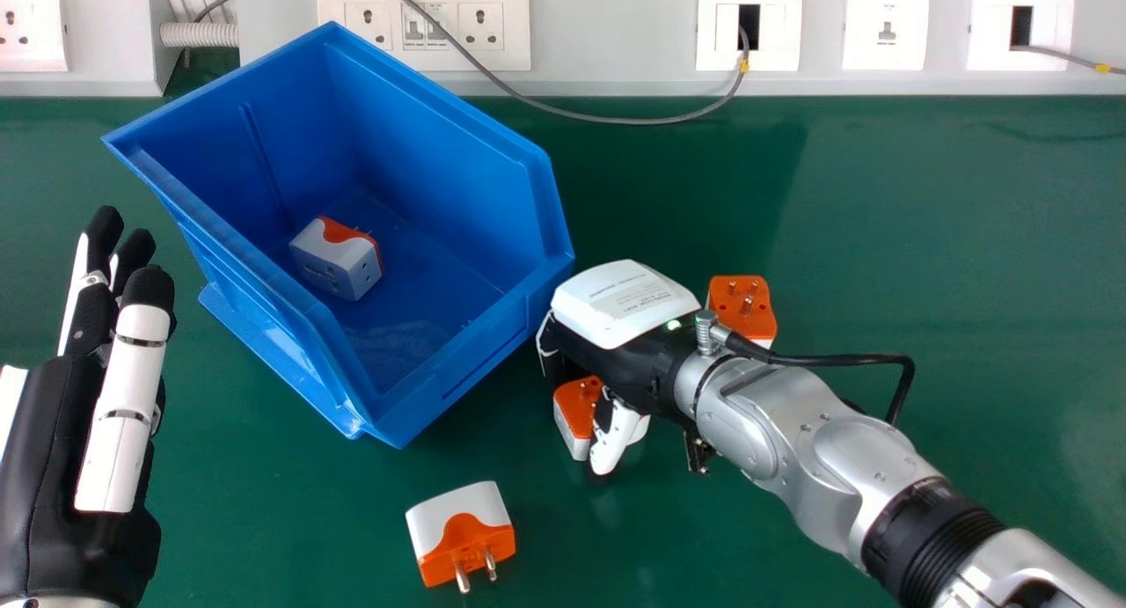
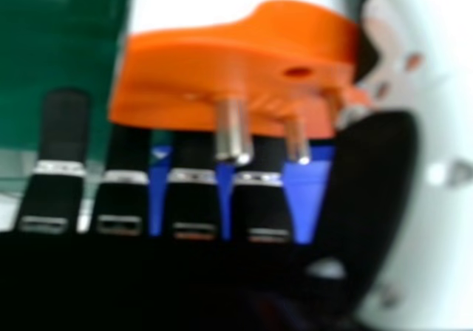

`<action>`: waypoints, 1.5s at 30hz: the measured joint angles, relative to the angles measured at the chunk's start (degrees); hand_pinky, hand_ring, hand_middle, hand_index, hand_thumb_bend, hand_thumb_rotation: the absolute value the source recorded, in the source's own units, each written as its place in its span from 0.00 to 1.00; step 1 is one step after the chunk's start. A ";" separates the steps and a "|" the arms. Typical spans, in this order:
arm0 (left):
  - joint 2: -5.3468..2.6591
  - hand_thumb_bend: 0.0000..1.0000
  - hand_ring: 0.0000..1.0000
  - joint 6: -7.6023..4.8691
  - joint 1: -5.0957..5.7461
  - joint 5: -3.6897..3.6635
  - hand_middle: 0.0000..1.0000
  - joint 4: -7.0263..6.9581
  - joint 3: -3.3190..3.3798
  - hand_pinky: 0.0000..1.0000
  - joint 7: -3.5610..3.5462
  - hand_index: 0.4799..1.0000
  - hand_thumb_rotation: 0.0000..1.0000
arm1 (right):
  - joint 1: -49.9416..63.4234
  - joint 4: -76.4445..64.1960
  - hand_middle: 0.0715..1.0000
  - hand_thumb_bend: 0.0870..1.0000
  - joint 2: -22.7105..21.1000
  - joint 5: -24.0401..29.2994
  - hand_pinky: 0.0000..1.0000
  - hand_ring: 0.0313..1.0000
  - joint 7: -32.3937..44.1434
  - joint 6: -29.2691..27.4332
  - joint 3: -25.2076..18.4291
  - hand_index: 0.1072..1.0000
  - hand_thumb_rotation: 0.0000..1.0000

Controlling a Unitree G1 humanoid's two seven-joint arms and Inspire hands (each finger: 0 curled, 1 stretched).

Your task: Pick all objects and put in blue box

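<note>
The blue box (image 1: 387,414) holds one white-and-orange adapter (image 1: 339,256) on its floor. My left hand (image 1: 66,414) is open at the left, fingers straight and apart from the box. Just right of the box is my right hand (image 1: 620,344), curled round an orange-and-white adapter (image 1: 576,414). In the right hand view this adapter (image 2: 236,72) lies between the fingers and thumb of my right hand (image 2: 380,190), its metal pins showing. Another adapter (image 1: 464,533) lies on the green table in front of the box. One more adapter (image 1: 743,307) is partly hidden behind my right wrist.
A grey cable (image 1: 616,120) hangs in a loop from the socket panel (image 1: 616,84) along the back of the green table (image 1: 950,282). A black cable (image 1: 844,360) arches off my right wrist.
</note>
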 measured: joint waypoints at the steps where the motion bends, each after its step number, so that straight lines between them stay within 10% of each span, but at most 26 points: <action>1: 0.00 0.46 1.00 0.00 0.00 0.00 1.00 0.07 0.00 1.00 -0.01 1.00 0.85 | -0.03 -0.03 0.71 0.46 -0.03 0.00 0.57 0.70 0.12 -0.02 0.02 0.43 0.11; 15: 0.00 0.46 1.00 -0.10 -0.08 0.00 1.00 0.97 0.15 1.00 -0.78 1.00 0.85 | -0.29 0.36 0.72 0.46 -0.33 0.02 0.58 0.71 0.56 -0.03 0.15 0.43 0.11; 25: 0.00 0.47 1.00 -0.15 -0.08 0.00 1.00 1.03 0.27 1.00 -0.94 1.00 0.85 | -0.60 0.76 0.73 0.66 -0.37 0.06 0.56 0.70 0.60 -0.04 0.13 0.64 0.01; 45: 0.00 0.48 1.00 -0.16 -0.06 0.01 1.00 1.03 0.55 1.00 -0.92 1.00 0.84 | -0.42 3.36 0.51 0.46 -1.13 0.04 0.41 0.50 -6.54 -2.72 0.15 0.41 0.00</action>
